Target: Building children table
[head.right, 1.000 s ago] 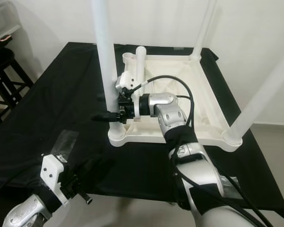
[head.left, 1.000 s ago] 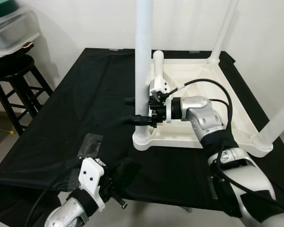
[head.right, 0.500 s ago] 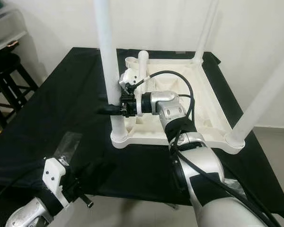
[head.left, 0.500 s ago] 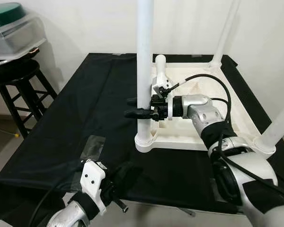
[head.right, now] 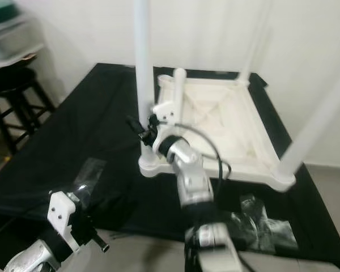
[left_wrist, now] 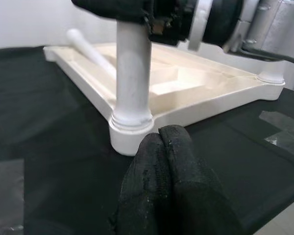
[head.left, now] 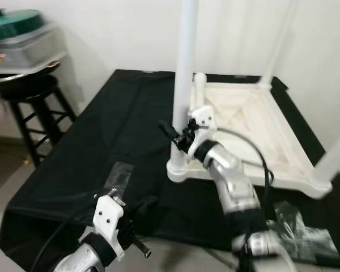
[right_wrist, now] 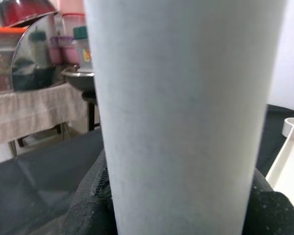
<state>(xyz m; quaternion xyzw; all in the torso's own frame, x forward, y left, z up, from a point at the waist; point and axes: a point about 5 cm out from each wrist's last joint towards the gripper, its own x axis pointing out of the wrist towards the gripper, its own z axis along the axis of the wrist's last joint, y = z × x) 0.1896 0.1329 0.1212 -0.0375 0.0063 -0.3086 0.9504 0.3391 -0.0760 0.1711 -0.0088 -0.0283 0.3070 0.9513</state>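
Observation:
The white children's table [head.left: 272,141] lies upside down on the black cloth. An upright white leg [head.left: 184,85] stands in its near left corner socket [head.left: 178,169]. My right gripper [head.left: 173,131] is shut on this leg a little above the socket, with a black finger [right_wrist: 88,205] on either side. A loose leg [head.left: 199,90] leans inside the tabletop frame behind it. Two other legs [head.left: 280,39] stand at the right corners. My left gripper [left_wrist: 164,147] hovers shut and empty low over the cloth, in front of the socket.
A black stool [head.left: 28,90] bearing a green-lidded container [head.left: 22,34] stands at the left. A tape patch [head.left: 118,173] and a crumpled clear plastic bag [head.left: 306,226] lie on the cloth near its front edge. White walls close the back and right.
The camera has drawn back and shifted. My right arm now reaches up from below instead of from the right, still holding the leg. The left arm has hardly moved.

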